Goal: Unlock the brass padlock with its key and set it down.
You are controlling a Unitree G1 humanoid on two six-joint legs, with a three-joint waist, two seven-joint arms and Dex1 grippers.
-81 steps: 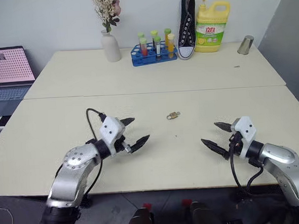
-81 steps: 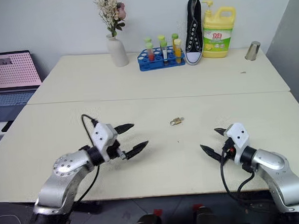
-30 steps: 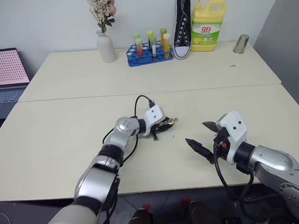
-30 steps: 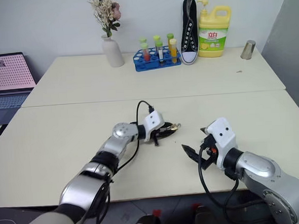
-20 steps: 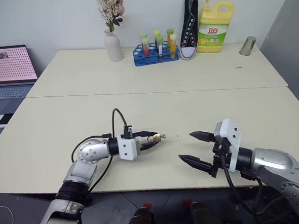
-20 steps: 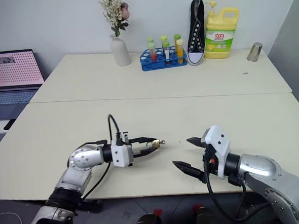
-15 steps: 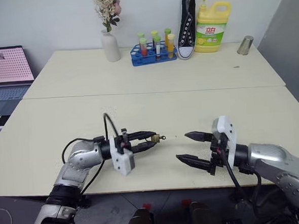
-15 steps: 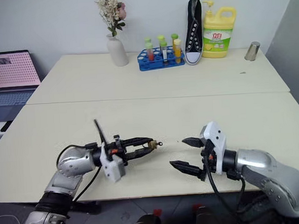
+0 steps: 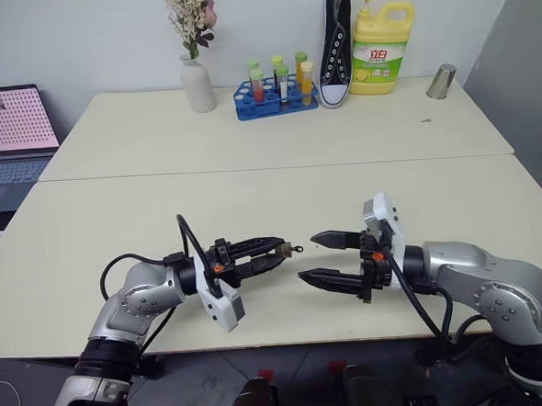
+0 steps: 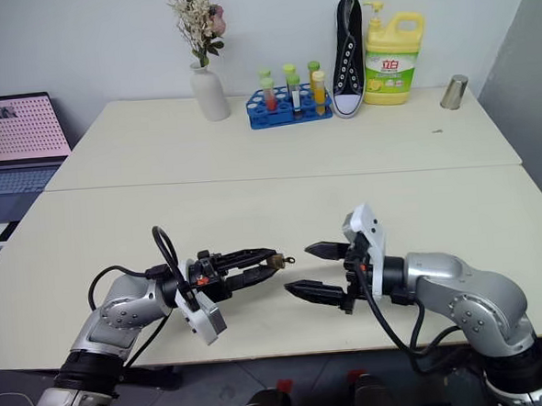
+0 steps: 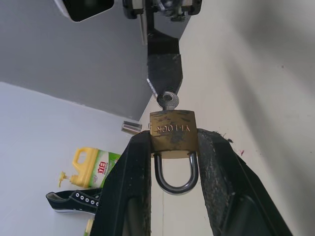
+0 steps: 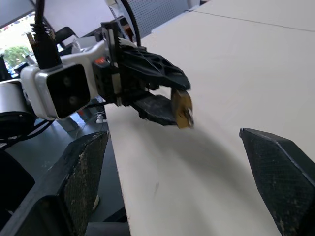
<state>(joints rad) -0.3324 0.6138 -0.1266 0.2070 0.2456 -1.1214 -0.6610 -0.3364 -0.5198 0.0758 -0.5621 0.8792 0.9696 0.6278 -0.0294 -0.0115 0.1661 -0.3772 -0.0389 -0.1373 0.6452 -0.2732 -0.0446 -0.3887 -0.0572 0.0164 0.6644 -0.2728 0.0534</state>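
The brass padlock [image 11: 173, 130] is up off the desk [image 9: 280, 202], pinched by its body between the jaws of the left gripper [image 9: 272, 253]. In the left wrist view the lock's silvery shackle [image 11: 174, 176] loops back between the two black fingers [image 11: 129, 182], closed into the body, and a small key [image 11: 168, 101] stands out of the opposite end, pointing away from the gripper. In the head views the left gripper points level toward 3 o'clock, with the gold body at its tips and the key's bow just beyond them.

Facing it from 3 o'clock is the right gripper [image 9: 316, 259], its jaws spread wide and holding nothing; one fingertip sits just beside the key's end, the other lower and nearer the front edge of the desk. The right wrist view looks between those two parted fingers [image 12: 78, 172] straight at the left gripper and the lock, with clear space on either side.

At the far side of the desk, around 12 o'clock, stand a white vase [image 9: 196, 83] with dried flowers, a blue rack of test tubes [image 9: 275, 89], a black sneaker [image 9: 335, 43] propped upright and a yellow detergent bottle [image 9: 381, 47]. A small metal cup [image 9: 440, 81] sits toward 1 o'clock, and a laptop [image 9: 7, 122] lies off the desk near 10 o'clock.
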